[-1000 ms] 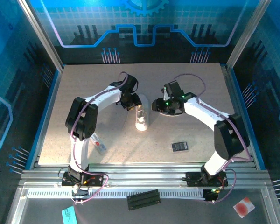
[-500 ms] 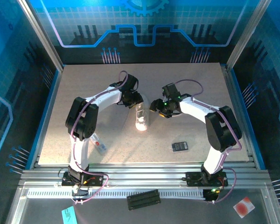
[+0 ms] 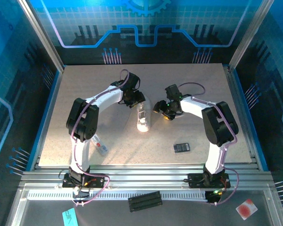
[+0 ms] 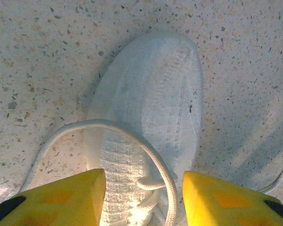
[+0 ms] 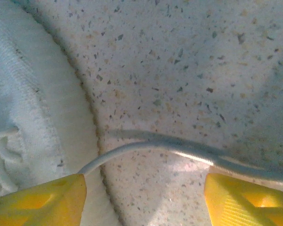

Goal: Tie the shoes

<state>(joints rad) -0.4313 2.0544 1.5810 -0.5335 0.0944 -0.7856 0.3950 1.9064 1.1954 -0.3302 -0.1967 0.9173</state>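
The small white sneaker (image 3: 143,118) lies mid-table with its heel toward the arms. In the left wrist view its knit toe (image 4: 153,89) points up, and a white lace loop (image 4: 132,135) arcs over the tongue. My left gripper (image 3: 138,100) hovers over the shoe's far end, and the gripper (image 4: 144,200) is open, its yellow fingers (image 4: 61,197) straddling the laces without holding them. My right gripper (image 3: 159,109) sits just right of the shoe. That gripper (image 5: 144,202) is open, with a loose lace end (image 5: 179,148) lying on the table between the fingertips beside the shoe's side (image 5: 33,117).
A small flat black rectangle (image 3: 181,147) lies to the front right. A small white tag (image 3: 100,146) sits near the left arm's base link. Metal rails (image 3: 146,181) run along the near edge, and blue walls enclose the table.
The right arm has lowered its gripper close to the shoe's right side. The left gripper has barely moved over the shoe.
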